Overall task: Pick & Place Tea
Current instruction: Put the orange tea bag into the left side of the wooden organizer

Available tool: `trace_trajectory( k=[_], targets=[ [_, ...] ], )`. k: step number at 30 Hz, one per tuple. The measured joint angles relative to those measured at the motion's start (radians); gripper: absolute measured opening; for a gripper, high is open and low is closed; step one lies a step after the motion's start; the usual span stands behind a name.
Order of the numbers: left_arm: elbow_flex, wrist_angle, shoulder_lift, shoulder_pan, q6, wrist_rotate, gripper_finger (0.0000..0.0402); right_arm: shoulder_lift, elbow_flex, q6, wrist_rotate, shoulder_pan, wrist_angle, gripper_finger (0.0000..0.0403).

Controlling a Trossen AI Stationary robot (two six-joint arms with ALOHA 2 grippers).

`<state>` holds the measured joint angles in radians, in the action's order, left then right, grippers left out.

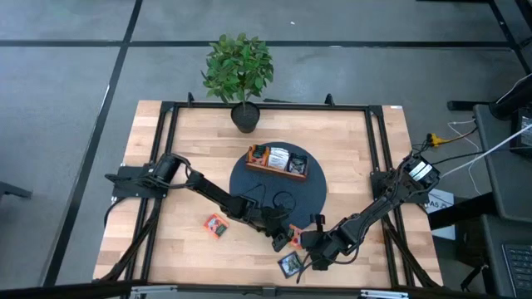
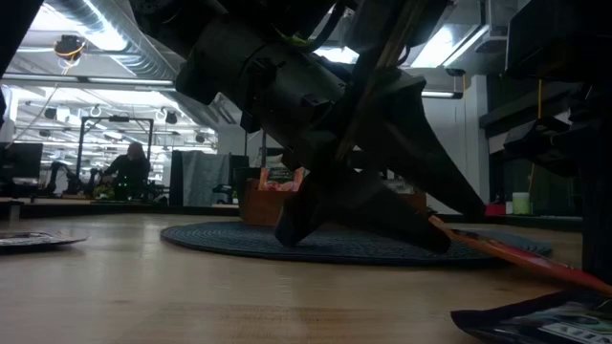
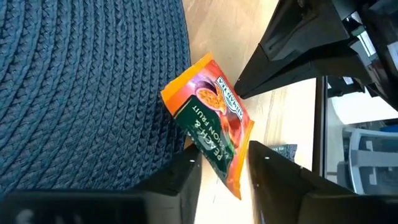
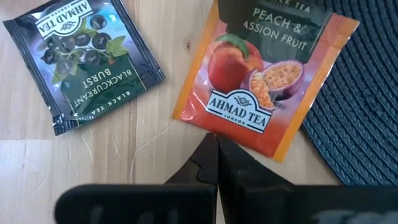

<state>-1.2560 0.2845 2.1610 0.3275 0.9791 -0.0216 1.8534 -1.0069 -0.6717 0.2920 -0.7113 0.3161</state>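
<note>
You have the left gripper (image 1: 280,235) low at the near edge of the round dark woven mat (image 1: 249,195), its fingers (image 3: 180,180) set on either side of an orange peach and passion fruit tea sachet (image 3: 210,121). The sachet stands tilted between them, half over the mat and half over the bare wood; whether the fingers are already pressing it you cannot tell from the left wrist view.

The right gripper (image 1: 320,247) sits just beside it, fingers pressed together on the edge of that same orange sachet (image 4: 261,74), holding it up off the table. So the two grippers crowd one another around a single sachet (in the low view their dark bodies block most of the scene).

Close to the right gripper lies a dark blackcurrant burst sachet (image 4: 84,59), flat on the wooden table (image 1: 349,141) and just beside the orange one without touching it. Another orange sachet (image 1: 218,224) lies well apart to the left, on the wood off the mat.

On the far part of the mat stands the wooden tray (image 1: 277,161) with several sachets in it. Beyond the mat, at the table's far edge, a potted plant (image 1: 239,75) stands clear of both arms.
</note>
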Motion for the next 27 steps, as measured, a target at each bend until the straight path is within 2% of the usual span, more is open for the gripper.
trace_trajectory(
  k=[11, 15, 22, 27],
  targets=[
    [0.002, 0.029, 0.004, 0.0, -0.053, 0.0, 0.0007, 0.0, -0.001, -0.002, 0.002, 0.0, 0.002, 0.0],
    [0.002, 0.03, 0.003, 0.0, -0.067, -0.005, 0.0003, 0.0, -0.036, 0.001, -0.005, 0.0, 0.051, 0.0],
    [0.003, 0.032, -0.019, 0.0, -0.077, -0.055, 0.0003, 0.0, -0.187, 0.051, -0.05, -0.014, 0.308, 0.0],
    [0.003, -0.023, -0.072, 0.0, -0.13, -0.073, 0.0002, -0.002, -0.25, 0.132, -0.05, -0.044, 0.328, 0.0]
  ],
)
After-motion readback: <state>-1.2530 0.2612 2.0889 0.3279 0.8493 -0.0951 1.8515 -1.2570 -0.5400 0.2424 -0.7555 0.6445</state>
